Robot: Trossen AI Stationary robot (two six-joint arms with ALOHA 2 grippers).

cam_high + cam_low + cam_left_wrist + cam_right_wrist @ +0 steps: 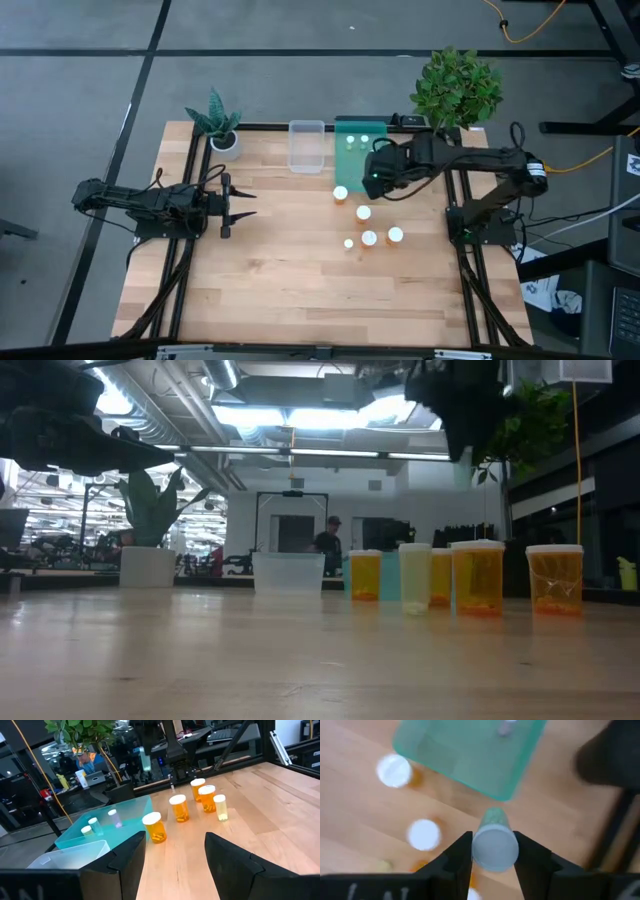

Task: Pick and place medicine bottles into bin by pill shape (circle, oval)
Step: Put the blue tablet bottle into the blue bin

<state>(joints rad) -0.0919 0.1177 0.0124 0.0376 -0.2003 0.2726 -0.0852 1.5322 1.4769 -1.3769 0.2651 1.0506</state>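
Note:
My right gripper (494, 851) hangs above the table just off the near end of the teal bin (355, 150), shut on a small pale medicine bottle (494, 845). Three small bottles (358, 140) stand in that bin. The clear bin (306, 146) sits to its left. Several white-capped bottles stand on the wood, most of them orange (363, 212), one small and pale (349, 243). My left gripper (240, 203) waits open at the table's left, pointing level toward them, with nothing between its fingers (230, 865). My right gripper pinches the small bottle between its two fingers, on the sides just below the white cap (495, 851). The fingers come from above, pointing steeply down. The bottle is lifted clear of the table, cap toward the wrist and its pale body (494, 817) pointing down.
A small potted plant (222, 125) stands at the far left corner and a bushy one (455, 88) at the far right. The near half of the wooden table (300, 290) is bare. A person (327, 545) stands in the room far behind.

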